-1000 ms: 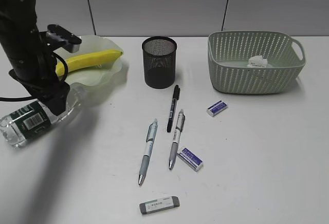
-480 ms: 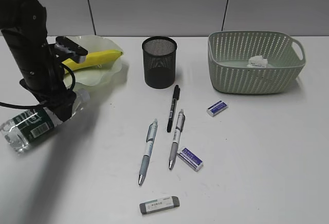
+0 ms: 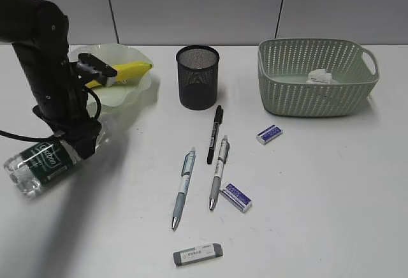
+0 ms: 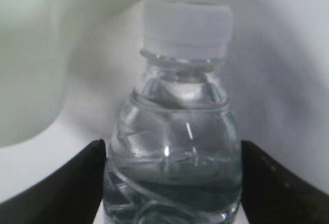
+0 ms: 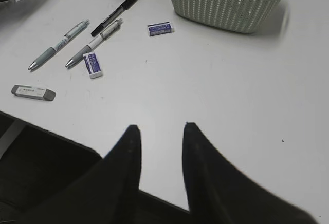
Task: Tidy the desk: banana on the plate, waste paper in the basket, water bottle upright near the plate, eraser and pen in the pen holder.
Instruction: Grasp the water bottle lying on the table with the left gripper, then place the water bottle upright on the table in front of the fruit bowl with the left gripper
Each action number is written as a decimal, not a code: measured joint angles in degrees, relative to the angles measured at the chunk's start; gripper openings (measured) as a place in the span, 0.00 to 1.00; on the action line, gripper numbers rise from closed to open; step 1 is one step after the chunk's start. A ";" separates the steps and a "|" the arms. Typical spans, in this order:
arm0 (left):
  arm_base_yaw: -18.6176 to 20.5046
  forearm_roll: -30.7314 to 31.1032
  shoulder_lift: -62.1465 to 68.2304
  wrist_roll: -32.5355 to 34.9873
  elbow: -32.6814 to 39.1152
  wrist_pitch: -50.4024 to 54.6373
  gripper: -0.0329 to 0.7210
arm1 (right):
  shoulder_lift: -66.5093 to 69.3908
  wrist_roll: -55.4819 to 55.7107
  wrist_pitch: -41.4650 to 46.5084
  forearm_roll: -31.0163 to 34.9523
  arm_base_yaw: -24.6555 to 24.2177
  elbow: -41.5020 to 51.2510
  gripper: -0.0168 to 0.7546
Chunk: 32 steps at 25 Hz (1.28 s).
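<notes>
- The water bottle point(image 3: 48, 158) lies on its side near the desk's point(image 3: 319, 195) left edge, just in front of the plate point(image 3: 131, 87).
- The left gripper point(image 4: 172, 183) straddles its shoulder; whether the jaws pinch cannot be told.
- Smooth, rounded, partly filled with water, the bottle looks slippery and liable to roll; below the cap seems the safest hold.
- The right gripper point(image 5: 159, 131) hangs part-open, empty.

It looked like an office or lab test bench: a plain white desk point(image 3: 306, 195) against grey panelled walls point(image 3: 191, 4), laid with pens point(image 3: 217, 125), erasers point(image 3: 236, 196), a mesh pen holder point(image 3: 197, 77) and a black robot arm point(image 3: 44, 67).
</notes>
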 joint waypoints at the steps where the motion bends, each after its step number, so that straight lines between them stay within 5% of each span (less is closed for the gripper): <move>1: 0.00 -0.04 0.30 0.00 0.06 0.31 0.82 | 0.00 0.04 0.00 -0.02 0.00 0.00 0.33; 8: 0.00 -0.24 0.51 0.00 0.10 1.08 0.72 | 0.00 0.26 0.00 -0.18 0.00 0.00 0.33; 23: -7.95 -5.17 0.21 0.00 0.31 3.63 0.71 | 0.00 0.27 -0.06 -0.22 0.00 0.00 0.33; 32: -8.41 -10.95 -9.87 0.04 0.50 3.86 0.71 | 0.00 0.27 -0.11 -0.24 0.00 0.00 0.33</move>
